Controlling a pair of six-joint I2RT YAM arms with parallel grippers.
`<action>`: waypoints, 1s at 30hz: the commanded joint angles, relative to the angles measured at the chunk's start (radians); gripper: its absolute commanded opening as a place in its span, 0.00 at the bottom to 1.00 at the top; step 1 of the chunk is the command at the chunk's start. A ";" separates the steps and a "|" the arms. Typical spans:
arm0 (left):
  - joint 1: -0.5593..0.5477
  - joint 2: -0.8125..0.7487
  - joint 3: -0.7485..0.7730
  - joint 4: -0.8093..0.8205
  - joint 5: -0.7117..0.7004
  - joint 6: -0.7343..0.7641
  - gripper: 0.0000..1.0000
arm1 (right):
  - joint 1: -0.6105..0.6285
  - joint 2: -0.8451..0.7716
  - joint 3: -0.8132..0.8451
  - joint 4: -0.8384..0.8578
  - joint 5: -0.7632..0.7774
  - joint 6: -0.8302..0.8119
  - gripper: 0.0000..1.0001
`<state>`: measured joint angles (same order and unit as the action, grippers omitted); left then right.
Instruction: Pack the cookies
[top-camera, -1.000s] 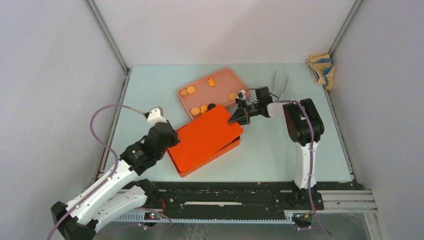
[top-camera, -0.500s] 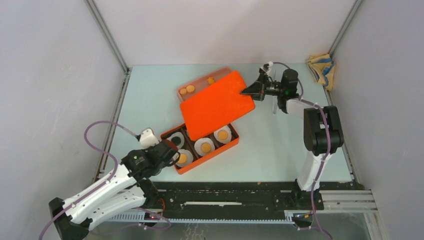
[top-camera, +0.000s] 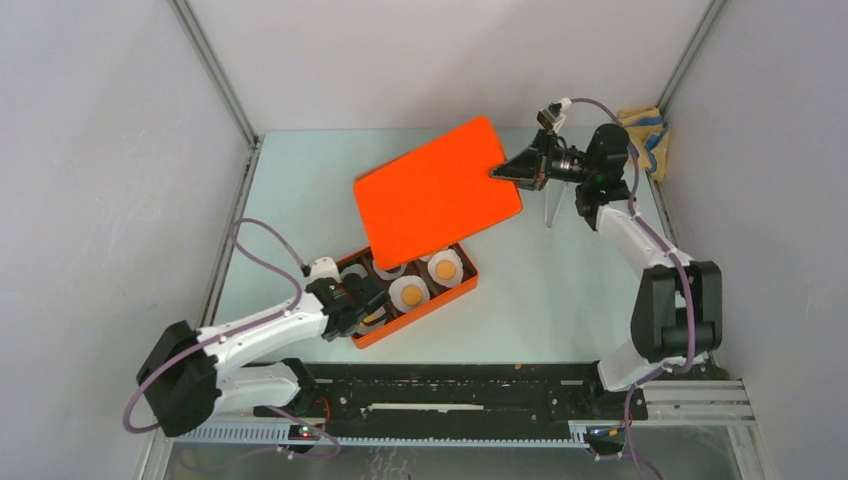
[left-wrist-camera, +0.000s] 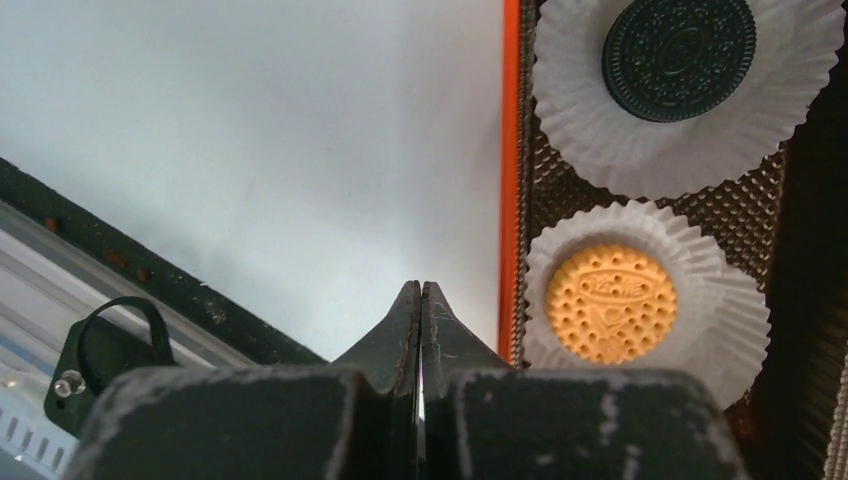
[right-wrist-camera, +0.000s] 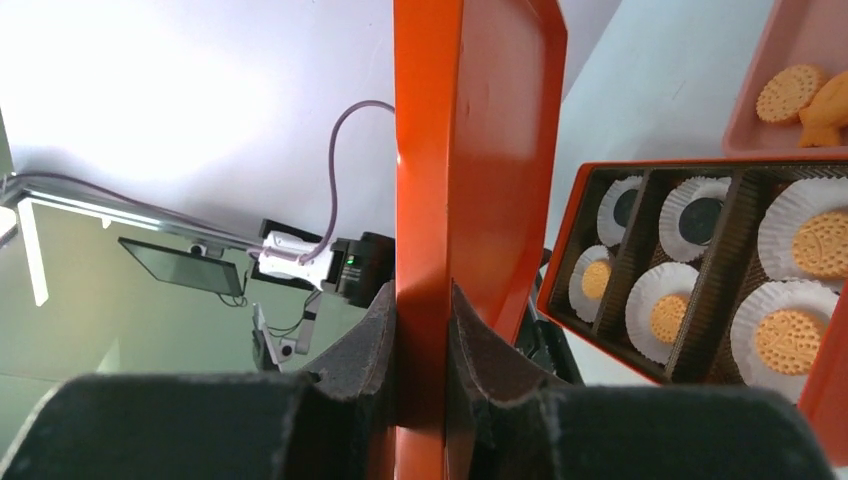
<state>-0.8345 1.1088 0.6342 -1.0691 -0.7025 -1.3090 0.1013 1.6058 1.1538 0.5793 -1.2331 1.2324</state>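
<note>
The open orange box (top-camera: 462, 287) holds white paper cups with cookies: an orange one (left-wrist-camera: 611, 302) and a black one (left-wrist-camera: 679, 58) close to my left gripper, more in the right wrist view (right-wrist-camera: 787, 340). My left gripper (left-wrist-camera: 421, 292) is shut and empty, low over the table just outside the box's near-left wall (top-camera: 358, 312). My right gripper (top-camera: 503, 172) is shut on the edge of the orange lid (top-camera: 437, 195) and holds it tilted in the air above the table's back. In the right wrist view the lid (right-wrist-camera: 470, 150) stands between its fingers (right-wrist-camera: 372, 340).
A pink tray (right-wrist-camera: 800, 40) with a round cookie (right-wrist-camera: 788, 93) and an orange shaped one (right-wrist-camera: 828, 110) lies behind the box, hidden under the lid in the top view. Metal tweezers (top-camera: 548, 208) lie by the right arm. A yellow-blue cloth (top-camera: 646, 140) sits at the back right corner.
My right gripper has lifted the lid off the box and carried it up and back to the right, uncovering the cups. My left arm has swung round to the box's near-left end.
</note>
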 joint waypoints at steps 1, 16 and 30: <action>0.029 0.069 0.030 0.129 -0.081 0.057 0.00 | -0.030 -0.120 -0.010 -0.190 0.048 -0.170 0.00; 0.190 0.155 0.146 0.424 -0.128 0.344 0.00 | -0.141 -0.231 -0.113 -0.384 0.065 -0.351 0.00; 0.233 0.273 0.320 0.573 -0.194 0.486 0.00 | -0.162 -0.311 -0.175 -0.362 0.061 -0.327 0.00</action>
<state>-0.6067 1.4567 0.8284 -0.5266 -0.7944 -0.8635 -0.0578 1.3350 1.0073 0.1078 -1.1427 0.8471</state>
